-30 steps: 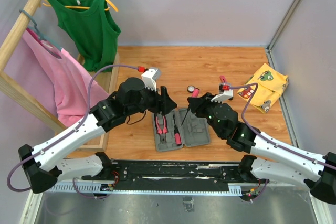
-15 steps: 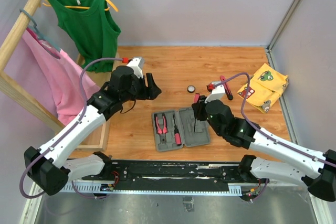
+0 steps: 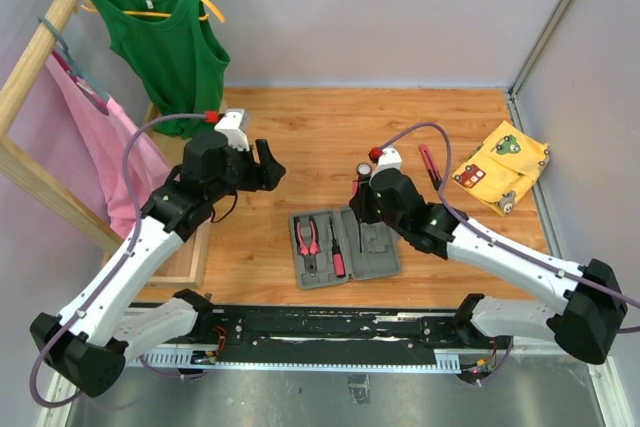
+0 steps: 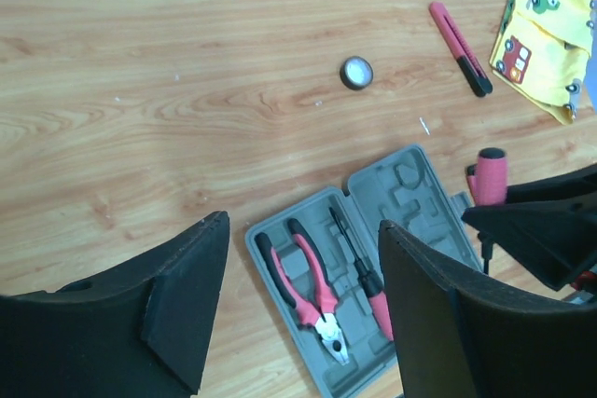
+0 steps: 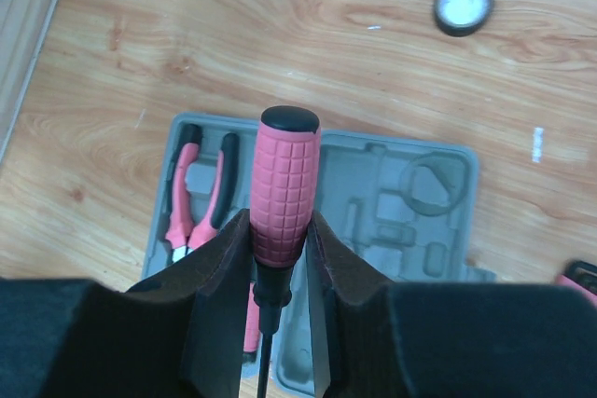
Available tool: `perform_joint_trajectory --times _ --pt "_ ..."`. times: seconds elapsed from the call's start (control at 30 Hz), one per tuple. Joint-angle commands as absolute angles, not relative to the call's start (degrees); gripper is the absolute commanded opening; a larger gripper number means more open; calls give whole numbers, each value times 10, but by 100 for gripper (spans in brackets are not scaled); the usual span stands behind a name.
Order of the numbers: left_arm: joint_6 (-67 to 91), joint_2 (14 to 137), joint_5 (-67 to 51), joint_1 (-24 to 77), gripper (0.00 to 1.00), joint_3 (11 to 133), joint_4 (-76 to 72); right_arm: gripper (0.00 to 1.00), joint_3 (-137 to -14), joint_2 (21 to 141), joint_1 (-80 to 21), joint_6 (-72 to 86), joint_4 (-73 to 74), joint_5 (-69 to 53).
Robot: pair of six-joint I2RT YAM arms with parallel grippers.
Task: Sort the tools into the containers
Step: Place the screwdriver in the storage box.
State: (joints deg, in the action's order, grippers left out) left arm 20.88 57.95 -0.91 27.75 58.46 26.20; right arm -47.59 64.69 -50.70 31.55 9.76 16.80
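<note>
Left gripper (image 3: 268, 162): jaws apart and empty, hanging far-left of the case.
Case (image 3: 385, 247): open at near centre, pliers (image 3: 309, 237) slotted in its left half.
Right gripper (image 5: 280, 221): clamped on a screwdriver (image 5: 284, 184), held upright with its tip down over the case; this is the nearer arm.
</note>
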Motion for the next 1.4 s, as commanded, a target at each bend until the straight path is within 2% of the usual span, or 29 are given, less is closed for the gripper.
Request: perform_joint_trajectory --times 0.0,0.33,0.77,1.37 --pt "174 536 30 271 70 575 264 8 -523 694 -491 339 72 101" --pt "176 518 42 255 72 536 240 8 -591 803 -488 353 66 60" --pt "183 513 163 254 71 518 259 7 -621 892 -489 381 94 12" --pt "182 526 162 254 71 515 259 8 -594 950 -517 416 91 -5"
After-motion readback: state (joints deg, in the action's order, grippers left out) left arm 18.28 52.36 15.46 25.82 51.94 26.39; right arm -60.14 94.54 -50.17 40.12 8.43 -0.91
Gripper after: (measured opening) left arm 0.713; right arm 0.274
